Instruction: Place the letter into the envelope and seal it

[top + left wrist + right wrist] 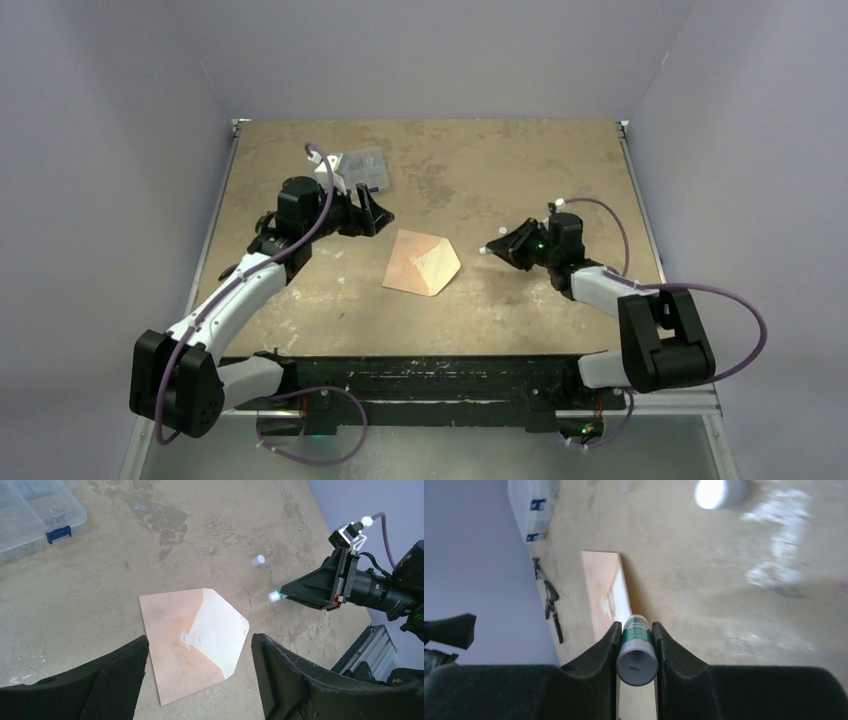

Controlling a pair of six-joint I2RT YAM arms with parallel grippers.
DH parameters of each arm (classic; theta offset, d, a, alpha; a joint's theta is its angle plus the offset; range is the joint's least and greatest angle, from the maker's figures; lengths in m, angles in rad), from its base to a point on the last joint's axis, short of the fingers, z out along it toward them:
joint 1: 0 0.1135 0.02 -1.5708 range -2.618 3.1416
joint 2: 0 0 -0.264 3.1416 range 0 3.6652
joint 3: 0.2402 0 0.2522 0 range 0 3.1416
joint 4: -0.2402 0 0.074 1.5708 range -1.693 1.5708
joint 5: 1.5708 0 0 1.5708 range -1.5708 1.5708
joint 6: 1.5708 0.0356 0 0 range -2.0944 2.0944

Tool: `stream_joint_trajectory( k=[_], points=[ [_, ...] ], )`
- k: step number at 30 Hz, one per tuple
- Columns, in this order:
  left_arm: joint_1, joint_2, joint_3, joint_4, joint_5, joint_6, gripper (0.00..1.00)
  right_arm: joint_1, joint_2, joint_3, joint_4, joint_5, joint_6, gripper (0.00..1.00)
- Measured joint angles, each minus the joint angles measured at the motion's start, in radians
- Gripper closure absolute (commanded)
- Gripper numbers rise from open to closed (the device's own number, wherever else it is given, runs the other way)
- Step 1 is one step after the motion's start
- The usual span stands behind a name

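Your left end effector (200, 645) stands wide open with nothing in it, above the bench (100, 580). The envelope (190, 640) lies flat just ahead of and below it, flap open, pale inner face up, pointing towards your right end effector (636, 630). Its contents cannot be told. The right end effector is clamped on a glue stick (636, 652), tip aimed at the flap but apart from it. A white cap (258, 560) lies near that tip. A clear plastic box (30, 515) with a blue latch sits just beyond the left end effector, contents unreadable
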Motion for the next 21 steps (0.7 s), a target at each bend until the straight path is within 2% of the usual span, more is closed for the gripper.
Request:
stream_joint_trajectory(
  k=[4,11,19,21],
  points=[
    [0.0,0.042,-0.005,0.013,-0.002,-0.025,0.27,-0.078,0.077,-0.079,0.082,-0.048,0.072,1.0],
    [0.0,0.071,-0.009,0.018,-0.001,-0.034,0.27,-0.099,0.241,-0.081,0.197,-0.117,0.131,1.0],
    [0.0,0.086,-0.009,0.025,-0.002,-0.035,0.27,-0.105,0.317,0.024,0.187,-0.118,0.116,0.88],
    [0.0,0.087,-0.009,0.024,-0.003,-0.035,0.27,-0.105,0.335,0.028,0.193,-0.119,0.12,0.83]
  ],
)
